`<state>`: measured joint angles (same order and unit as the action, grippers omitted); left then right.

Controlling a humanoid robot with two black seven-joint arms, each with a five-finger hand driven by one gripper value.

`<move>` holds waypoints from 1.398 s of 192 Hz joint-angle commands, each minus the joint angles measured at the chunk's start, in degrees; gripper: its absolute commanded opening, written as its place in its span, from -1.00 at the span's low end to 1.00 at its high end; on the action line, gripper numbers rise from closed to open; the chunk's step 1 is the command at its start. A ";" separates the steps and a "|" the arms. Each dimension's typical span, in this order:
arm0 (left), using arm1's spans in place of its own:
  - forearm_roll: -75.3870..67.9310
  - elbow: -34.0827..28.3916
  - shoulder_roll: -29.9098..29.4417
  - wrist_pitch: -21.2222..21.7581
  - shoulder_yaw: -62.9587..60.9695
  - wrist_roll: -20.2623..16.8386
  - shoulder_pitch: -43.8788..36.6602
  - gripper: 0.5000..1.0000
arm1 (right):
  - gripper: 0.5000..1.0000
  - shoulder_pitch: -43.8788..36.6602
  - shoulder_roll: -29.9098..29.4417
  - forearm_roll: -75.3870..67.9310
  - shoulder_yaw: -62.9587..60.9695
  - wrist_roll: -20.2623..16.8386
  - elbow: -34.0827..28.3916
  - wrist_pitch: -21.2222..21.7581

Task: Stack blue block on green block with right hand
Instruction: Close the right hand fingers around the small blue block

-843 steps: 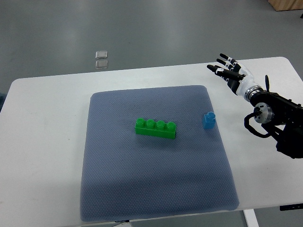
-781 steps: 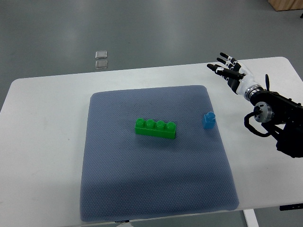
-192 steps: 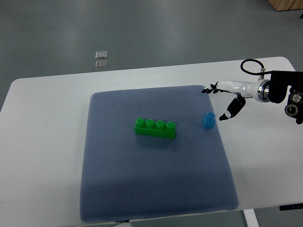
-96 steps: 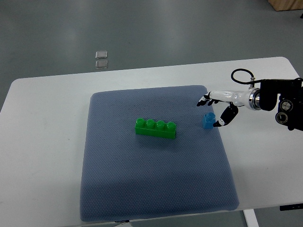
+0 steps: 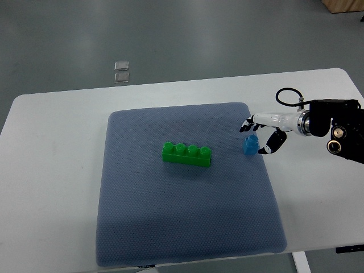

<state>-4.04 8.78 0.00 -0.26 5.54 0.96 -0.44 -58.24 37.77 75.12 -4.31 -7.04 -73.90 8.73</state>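
Top view shows the right robot hand (image 5: 259,136) with fingers spread around the blue block (image 5: 250,144), not yet clamped. This block stands on the grey mat (image 5: 187,227), at 3 o'clock from the green block (image 5: 187,154).

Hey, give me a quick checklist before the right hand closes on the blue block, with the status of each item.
1. Right hand at the blue block: ok, fingers spread on either side of it.
2. Grasp made: not ok, the hand is open and the block sits on the mat.
3. Blue block upright: ok, stud facing up.
4. Finger contact with the block: cannot tell from this steep view.
5. Green block ready as target: ok, it lies flat on the mat, studs up, nothing on it.
6. Path from blue to green: ok, only bare mat between them.
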 commanded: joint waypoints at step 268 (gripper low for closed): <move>0.00 0.01 0.00 0.00 0.00 0.01 0.00 1.00 | -0.16 0.32 -1.03 4.07 1.05 0.01 1.74 0.50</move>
<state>-4.04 8.77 0.00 -0.27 5.54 0.94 -0.44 -57.82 36.76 79.13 -3.25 -7.03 -72.07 9.07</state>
